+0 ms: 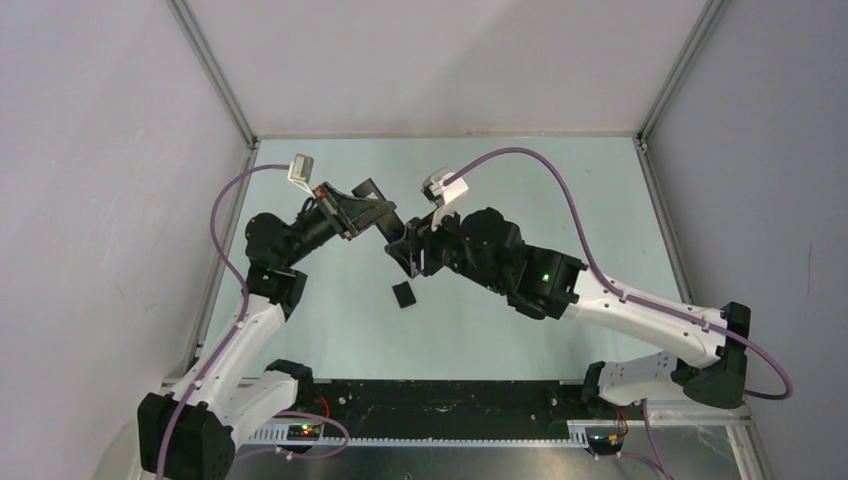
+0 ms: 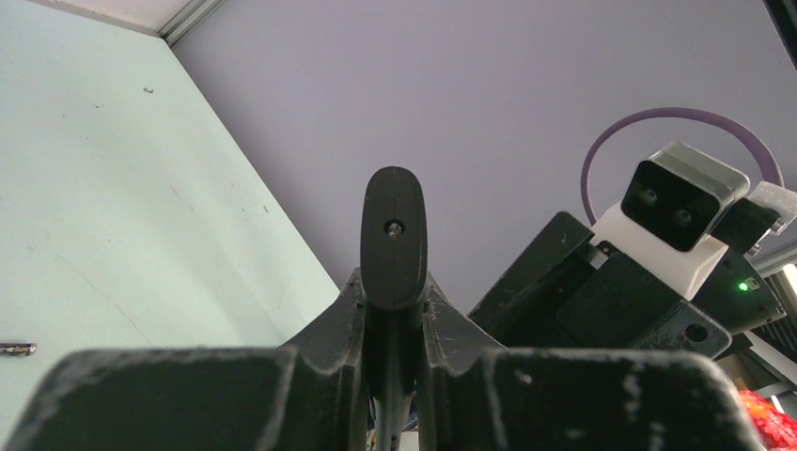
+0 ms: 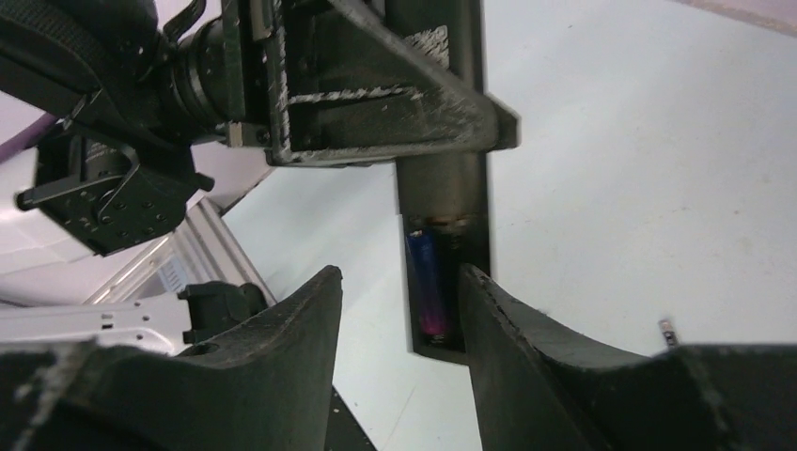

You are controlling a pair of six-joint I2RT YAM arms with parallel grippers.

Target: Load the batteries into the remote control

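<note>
While left hand [image 2: 393, 293] clamps the remote control [image 2: 394, 230], right hand [image 3: 399, 277] part-open, empty, blue-purple battery [image 3: 425, 282] in recess [image 3: 449, 282] – between its fingers [image 3: 301, 357]

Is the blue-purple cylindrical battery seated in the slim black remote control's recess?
Yes, the blue-purple battery lies in the recess of the remote control.

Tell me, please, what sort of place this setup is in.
Probably a robotics lab test cell: a pale green table boxed in by plain grey walls and aluminium frame rails, with the left arm and right arm bolted at its near edge.
</note>
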